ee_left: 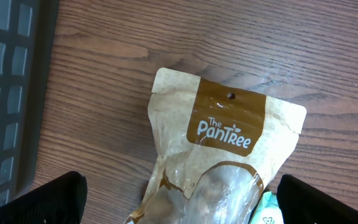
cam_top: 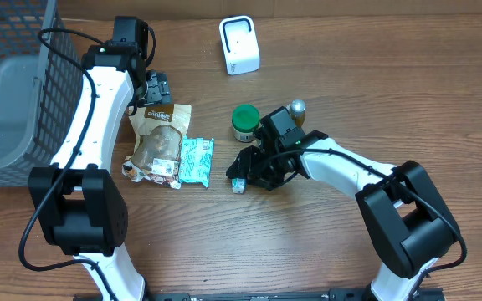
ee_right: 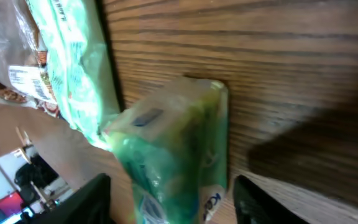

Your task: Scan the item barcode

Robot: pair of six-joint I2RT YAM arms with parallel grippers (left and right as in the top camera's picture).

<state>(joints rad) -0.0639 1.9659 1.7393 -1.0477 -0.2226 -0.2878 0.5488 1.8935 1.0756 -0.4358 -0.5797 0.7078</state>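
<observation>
Closest thing in shot: one small green-and-white packet [ee_right: 173, 143], lying on the wood right between the right gripper's [ee_right: 174, 193] fingers. They're spread partway, one on each side, not pinching it.

Count otherwise:
- One flat teal packet [cam_top: 197, 160], just past those fingers.
- One brown PanTree pouch [ee_left: 229, 124], under the left gripper [ee_left: 179, 199], which is gaping wide and holding nothing.
- One green-lidded jar [cam_top: 244, 122] and one silver-capped bottle [cam_top: 296, 109], near the right wrist.
- One white scanner [cam_top: 239, 45], well apart from both sets of fingers.
- One grey plastic basket [cam_top: 53, 67].

Brown woodgrain table [cam_top: 392, 84]. The right arm is bent low across the table, and the left is stretched along the basket side.
</observation>
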